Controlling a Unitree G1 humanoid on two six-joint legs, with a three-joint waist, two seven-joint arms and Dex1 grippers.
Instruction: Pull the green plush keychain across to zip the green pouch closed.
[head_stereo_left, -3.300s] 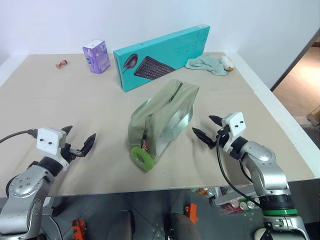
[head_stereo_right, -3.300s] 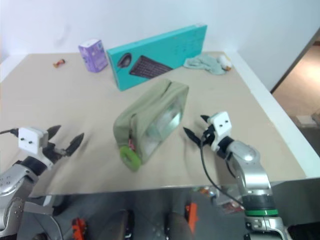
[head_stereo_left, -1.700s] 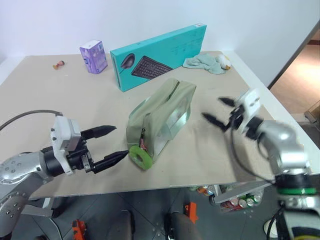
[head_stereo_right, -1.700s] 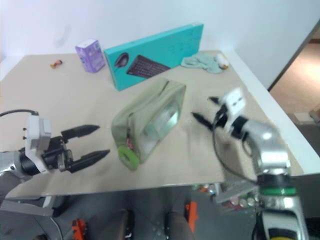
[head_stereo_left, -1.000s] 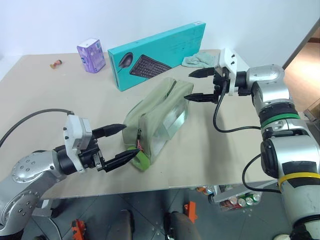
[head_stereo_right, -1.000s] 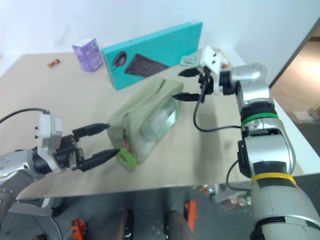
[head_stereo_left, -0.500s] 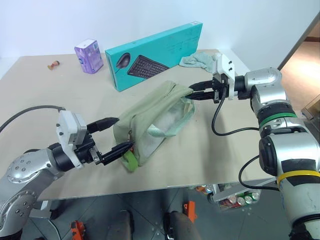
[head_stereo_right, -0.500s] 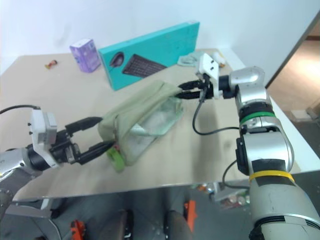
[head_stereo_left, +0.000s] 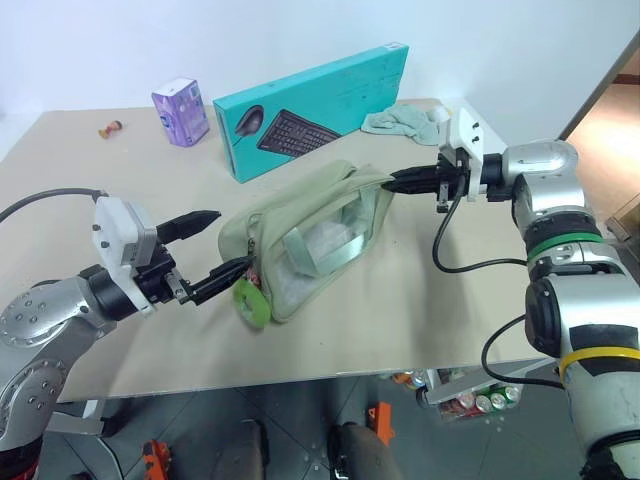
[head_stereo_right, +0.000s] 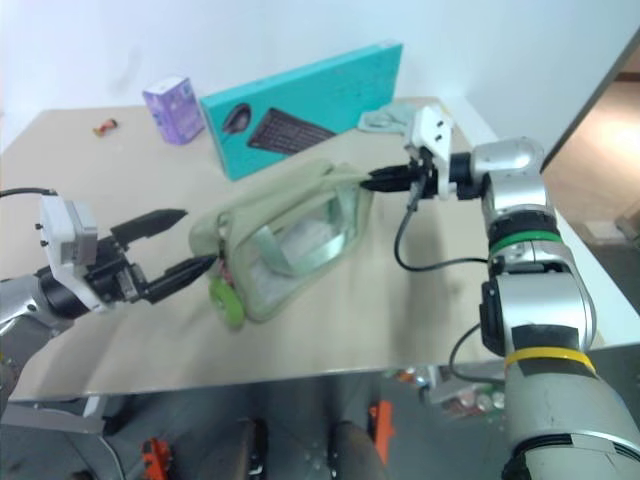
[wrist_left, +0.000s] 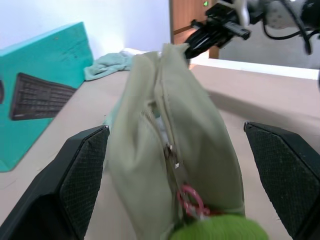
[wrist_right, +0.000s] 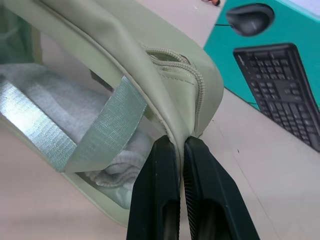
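On the table (head_stereo_left: 420, 300), right gripper (head_stereo_left: 392, 180) jaws pinch green pouch (head_stereo_left: 300, 245); left gripper (head_stereo_left: 222, 243) jaws spread.

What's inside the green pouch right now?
Through the clear side panel of the green pouch, folded pale cloth shows at the bottom. The opaque fabric hides whatever else is inside.

pouch (head_stereo_left: 300, 240): 1; keychain (head_stereo_left: 250, 301): 1; boxes (teal (head_stereo_left: 310, 110), purple (head_stereo_left: 181, 112)): 2; cloth (head_stereo_left: 400, 121): 1
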